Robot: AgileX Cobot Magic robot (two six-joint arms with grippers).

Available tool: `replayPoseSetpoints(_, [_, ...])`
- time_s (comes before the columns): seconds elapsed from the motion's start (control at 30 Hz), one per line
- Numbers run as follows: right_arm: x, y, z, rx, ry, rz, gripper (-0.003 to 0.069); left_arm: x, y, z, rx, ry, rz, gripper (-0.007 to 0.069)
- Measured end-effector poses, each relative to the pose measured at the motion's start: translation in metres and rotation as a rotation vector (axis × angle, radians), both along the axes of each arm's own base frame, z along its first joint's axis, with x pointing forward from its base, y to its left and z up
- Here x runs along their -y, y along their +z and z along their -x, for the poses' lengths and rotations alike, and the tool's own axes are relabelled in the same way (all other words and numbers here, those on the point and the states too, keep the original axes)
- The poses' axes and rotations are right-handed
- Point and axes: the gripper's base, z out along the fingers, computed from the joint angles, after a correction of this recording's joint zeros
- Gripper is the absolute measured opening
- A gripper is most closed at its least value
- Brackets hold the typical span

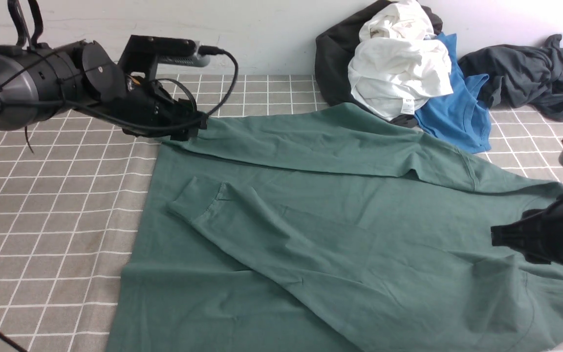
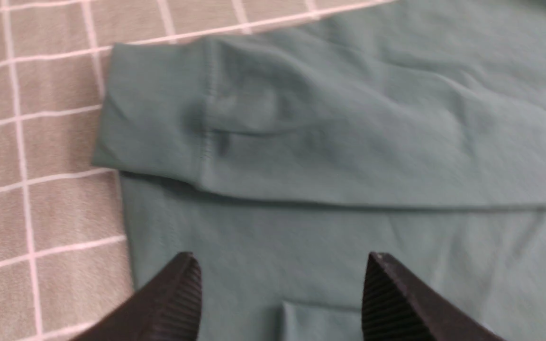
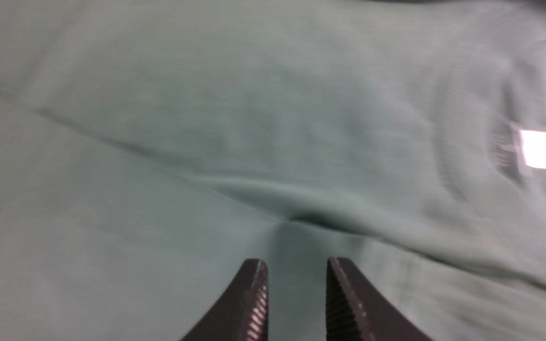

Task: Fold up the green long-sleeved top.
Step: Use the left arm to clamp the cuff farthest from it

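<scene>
The green long-sleeved top [image 1: 340, 230] lies spread flat on the checked cloth, with both sleeves folded across its body. The far sleeve's ribbed cuff [image 2: 152, 109] lies flat at the top's left edge, partly over the cloth. The near sleeve's cuff [image 1: 196, 198] rests on the body. My left gripper [image 1: 198, 128] [image 2: 280, 265] hovers by the far cuff, open wide, holding nothing. My right gripper [image 1: 495, 236] [image 3: 296, 270] is low over the top's right side near the white neck label [image 3: 541, 149]. Its jaws stand slightly apart with only flat fabric showing below them.
A heap of clothes lies at the back against the wall: a white garment [image 1: 399, 63], a black one [image 1: 333, 63], a bright blue T-shirt [image 1: 457, 117] touching the top's far edge, and a dark grey garment [image 1: 530, 73]. The checked tablecloth [image 1: 42, 205] extends left.
</scene>
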Motion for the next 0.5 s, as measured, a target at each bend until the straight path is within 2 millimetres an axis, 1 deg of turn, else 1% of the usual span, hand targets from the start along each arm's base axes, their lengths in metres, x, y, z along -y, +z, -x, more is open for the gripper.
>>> replayPoseSetpoints(0.17, [-0.031,-0.002,0.009,-0.011,0.186,0.015,0.0174,-0.017,-0.019,-0.034,-0.116,0.07,0.063,0.0437])
replayPoseSetpoints(0.2, [-0.039,-0.003,0.012,-0.013,0.246,0.027,0.0174,-0.021,-0.025,-0.042,-0.138,0.08,0.072,0.0437])
replayPoseSetpoints(0.3, [-0.057,-0.008,0.017,-0.023,0.364,0.052,0.0174,-0.027,-0.046,-0.063,-0.18,0.09,0.08,0.0437])
replayPoseSetpoints(0.4, [-0.064,-0.013,0.017,-0.025,0.405,0.064,0.0174,-0.027,-0.063,-0.077,-0.182,0.088,0.069,0.0434])
replayPoseSetpoints(0.5, [-0.065,-0.016,0.016,-0.031,0.41,0.068,0.0174,-0.027,-0.076,-0.085,-0.183,0.097,0.068,0.0419])
